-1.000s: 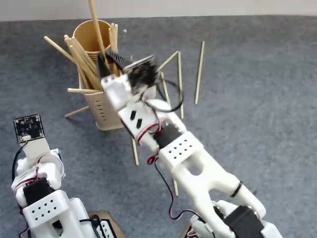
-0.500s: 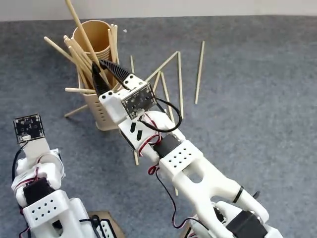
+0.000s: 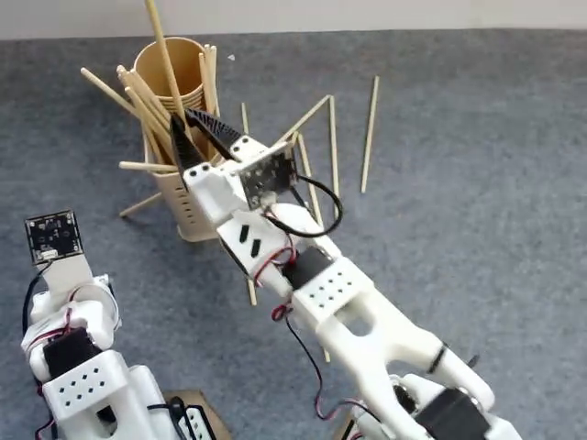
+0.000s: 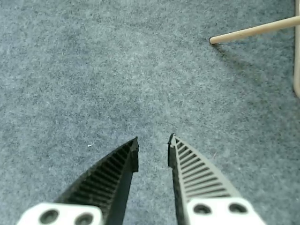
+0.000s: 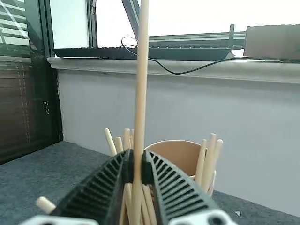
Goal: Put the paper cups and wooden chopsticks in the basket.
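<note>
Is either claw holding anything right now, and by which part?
The right claw is shut on a wooden chopstick, gripping its lower part; most of the stick rises above the claw. The left claw is open and empty.

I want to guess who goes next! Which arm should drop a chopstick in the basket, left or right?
Right, probably. The right hand is shut on a chopstick right by the basket. The left hand is open over carpet, holding nothing.
</note>
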### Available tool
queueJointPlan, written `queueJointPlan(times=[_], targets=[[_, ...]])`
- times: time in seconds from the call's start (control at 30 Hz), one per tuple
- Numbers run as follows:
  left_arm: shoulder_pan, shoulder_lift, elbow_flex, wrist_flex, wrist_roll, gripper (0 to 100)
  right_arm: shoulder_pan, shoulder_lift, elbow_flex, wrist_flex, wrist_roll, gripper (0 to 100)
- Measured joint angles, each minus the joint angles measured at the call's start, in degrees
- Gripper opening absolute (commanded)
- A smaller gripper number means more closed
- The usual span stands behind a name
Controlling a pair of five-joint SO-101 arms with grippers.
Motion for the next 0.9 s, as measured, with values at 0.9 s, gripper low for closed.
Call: queueJointPlan(times=[0.9], targets=[[0.00,0.00,0.00,0.00,0.00,14,2.11,3.34,-8.97,12.31,0.00,24.8]])
